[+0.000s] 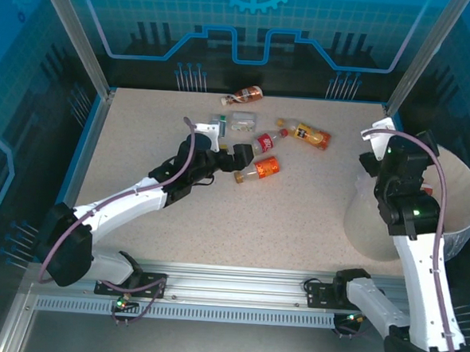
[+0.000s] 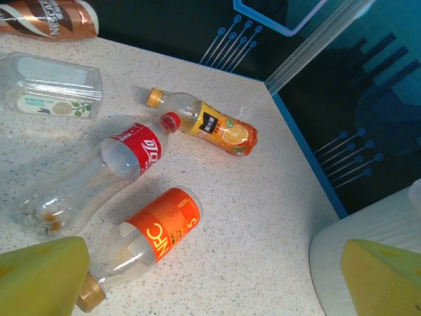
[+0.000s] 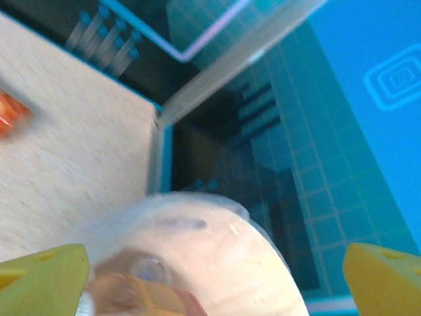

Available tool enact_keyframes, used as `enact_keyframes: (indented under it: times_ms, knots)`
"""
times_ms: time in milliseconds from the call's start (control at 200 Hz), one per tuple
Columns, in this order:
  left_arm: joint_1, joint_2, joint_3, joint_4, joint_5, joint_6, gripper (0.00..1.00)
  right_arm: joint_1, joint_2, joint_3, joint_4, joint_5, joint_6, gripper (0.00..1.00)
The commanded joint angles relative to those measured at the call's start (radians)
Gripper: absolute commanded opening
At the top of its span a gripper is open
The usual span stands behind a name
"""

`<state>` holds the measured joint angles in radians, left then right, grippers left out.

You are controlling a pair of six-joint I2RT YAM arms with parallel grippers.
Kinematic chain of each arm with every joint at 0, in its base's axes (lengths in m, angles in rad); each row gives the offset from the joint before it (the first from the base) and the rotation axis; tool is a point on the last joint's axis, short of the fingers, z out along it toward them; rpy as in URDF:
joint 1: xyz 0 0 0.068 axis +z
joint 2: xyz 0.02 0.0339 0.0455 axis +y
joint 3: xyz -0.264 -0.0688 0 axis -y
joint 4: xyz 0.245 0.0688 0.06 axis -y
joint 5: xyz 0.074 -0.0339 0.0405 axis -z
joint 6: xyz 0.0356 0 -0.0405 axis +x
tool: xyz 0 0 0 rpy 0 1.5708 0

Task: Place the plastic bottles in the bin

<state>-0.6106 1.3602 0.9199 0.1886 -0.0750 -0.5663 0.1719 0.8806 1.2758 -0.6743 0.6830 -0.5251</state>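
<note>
Right claw point(image 3: 210, 280) hangs wide over the bin point(image 3: 223, 243) at the right of the desk point(image 1: 280, 227), a blurred bottle point(image 3: 141, 289) apparently inside below it. Left claw point(image 2: 210, 283), also wide, hovers by the orange-labelled bottle point(image 2: 161, 227); closing off-centre could roll it into the red-labelled bottle point(image 2: 131, 158).

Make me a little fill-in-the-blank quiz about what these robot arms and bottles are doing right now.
The right gripper hovers over the ____.
On the left gripper, the jaws stand ____.
The NFC bottle wears a label coloured ____.
Missing words: bin, open, orange.
</note>
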Motion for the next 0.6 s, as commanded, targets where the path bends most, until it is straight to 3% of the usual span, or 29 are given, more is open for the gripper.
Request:
enact_keyframes:
  times_ms: [0,155,380,485,595]
  knots:
    - [0.015,-0.019,-0.034,0.028,0.0,-0.053,0.99,0.093,-0.006,0.077,-0.067,-0.058,0.263,1.0]
    - [0.031,-0.04,-0.053,0.024,0.007,-0.07,0.99,0.15,0.012,0.112,-0.045,-0.23,0.495,1.0]
    - [0.04,-0.083,-0.088,0.016,-0.015,-0.079,0.99,0.172,0.019,0.034,0.112,-0.57,0.684,1.0]
    - [0.042,-0.096,-0.101,0.02,-0.022,-0.087,0.99,0.204,0.035,-0.026,0.19,-0.632,0.766,1.0]
    - [0.044,-0.104,-0.114,0.025,-0.025,-0.093,0.99,0.265,0.055,-0.096,0.265,-0.605,0.823,1.0]
